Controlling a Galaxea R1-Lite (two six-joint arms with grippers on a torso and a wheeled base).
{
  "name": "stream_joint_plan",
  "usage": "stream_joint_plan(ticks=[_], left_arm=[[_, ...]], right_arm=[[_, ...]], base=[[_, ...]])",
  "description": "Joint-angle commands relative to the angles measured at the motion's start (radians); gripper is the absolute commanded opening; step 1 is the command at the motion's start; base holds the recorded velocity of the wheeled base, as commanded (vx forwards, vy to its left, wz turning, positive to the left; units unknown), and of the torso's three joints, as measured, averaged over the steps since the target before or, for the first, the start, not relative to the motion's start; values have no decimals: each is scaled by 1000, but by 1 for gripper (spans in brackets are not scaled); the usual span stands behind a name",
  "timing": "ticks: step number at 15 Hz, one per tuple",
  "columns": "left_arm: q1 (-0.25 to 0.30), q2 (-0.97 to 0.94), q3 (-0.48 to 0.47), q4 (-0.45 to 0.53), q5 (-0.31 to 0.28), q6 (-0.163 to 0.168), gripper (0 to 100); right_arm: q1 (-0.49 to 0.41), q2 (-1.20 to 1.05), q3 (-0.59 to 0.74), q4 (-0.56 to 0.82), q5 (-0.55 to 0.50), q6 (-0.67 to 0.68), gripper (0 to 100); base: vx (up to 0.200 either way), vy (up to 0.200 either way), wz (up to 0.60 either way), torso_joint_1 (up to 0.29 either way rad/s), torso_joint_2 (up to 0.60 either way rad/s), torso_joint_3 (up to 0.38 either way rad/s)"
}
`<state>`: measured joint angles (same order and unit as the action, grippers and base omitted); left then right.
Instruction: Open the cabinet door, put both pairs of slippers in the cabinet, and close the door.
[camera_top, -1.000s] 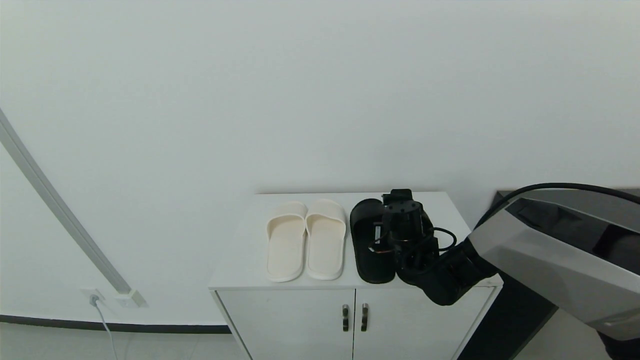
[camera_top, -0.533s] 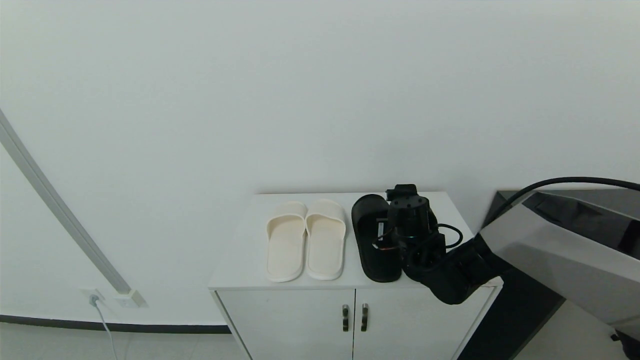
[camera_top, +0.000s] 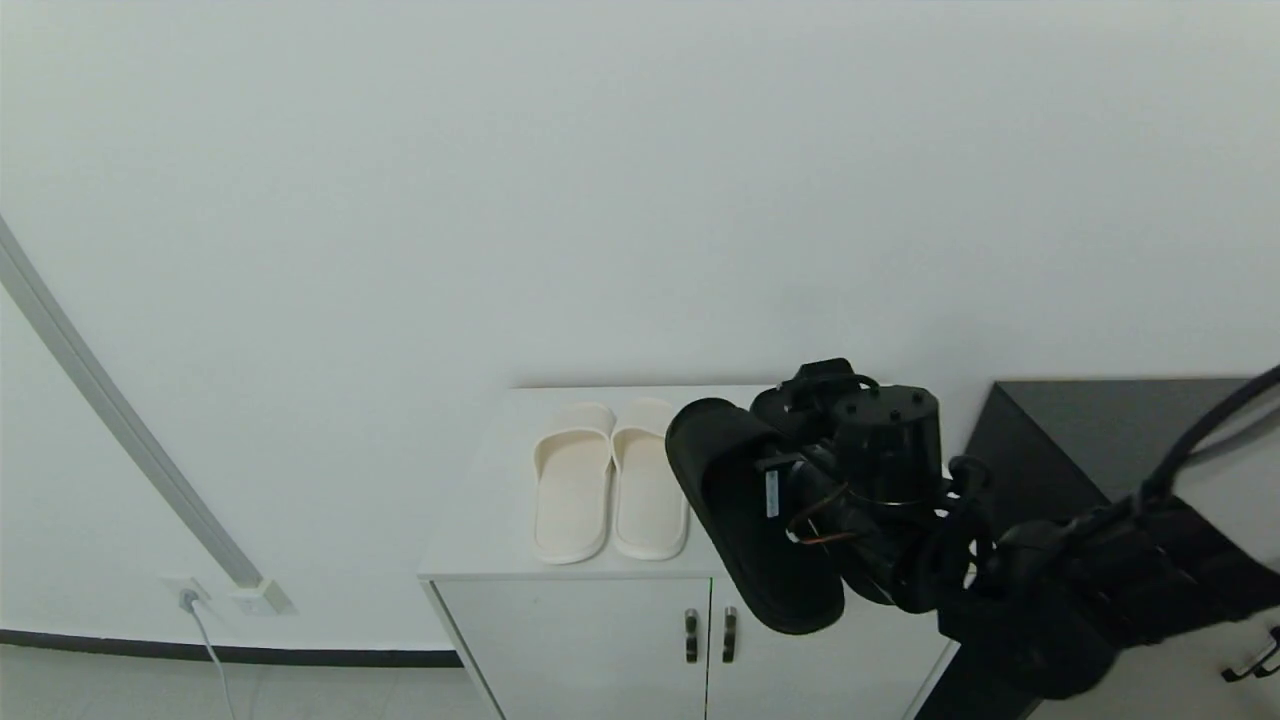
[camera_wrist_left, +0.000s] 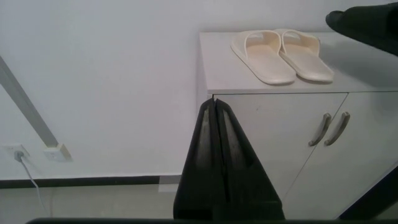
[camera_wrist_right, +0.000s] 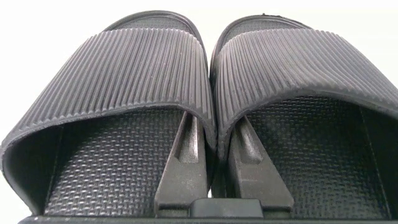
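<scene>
Head view, lower right: the right gripper (camera_wrist_right: 216, 134) pinches the black slippers (camera_top: 745, 510) aloft, one largely hidden behind its wrist. White slippers (camera_top: 610, 480) lie on the shut cabinet (camera_top: 570, 640); the left gripper (camera_wrist_left: 215, 109) has its fingers pressed together.

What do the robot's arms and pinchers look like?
The right arm is black and chunky, with a round drum-shaped wrist, looping black cables, a thin reddish wire and a small white sticker. The right gripper has two flat dark-grey fingers. The left gripper has two long black fingers narrowing to a point.
</scene>
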<state>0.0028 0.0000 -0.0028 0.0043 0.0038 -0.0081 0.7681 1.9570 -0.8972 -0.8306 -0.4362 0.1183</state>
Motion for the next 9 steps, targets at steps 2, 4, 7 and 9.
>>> stream_joint_plan(ticks=[2,4,7,9], left_arm=[[0,2,0,0,1,0,0],[0,2,0,0,1,0,0],[0,2,0,0,1,2,0],[0,2,0,0,1,0,0]], right_arm=[[88,-227,147,64,83,-5,0],[86,-291,182,104,174,14,0],[91,-290,176,119,185,15,0],[91,-293,181,117,185,15,0]], base=[[0,0,0,0,0,0],[0,0,0,0,0,0],[0,0,0,0,0,0],[0,0,0,0,0,0]])
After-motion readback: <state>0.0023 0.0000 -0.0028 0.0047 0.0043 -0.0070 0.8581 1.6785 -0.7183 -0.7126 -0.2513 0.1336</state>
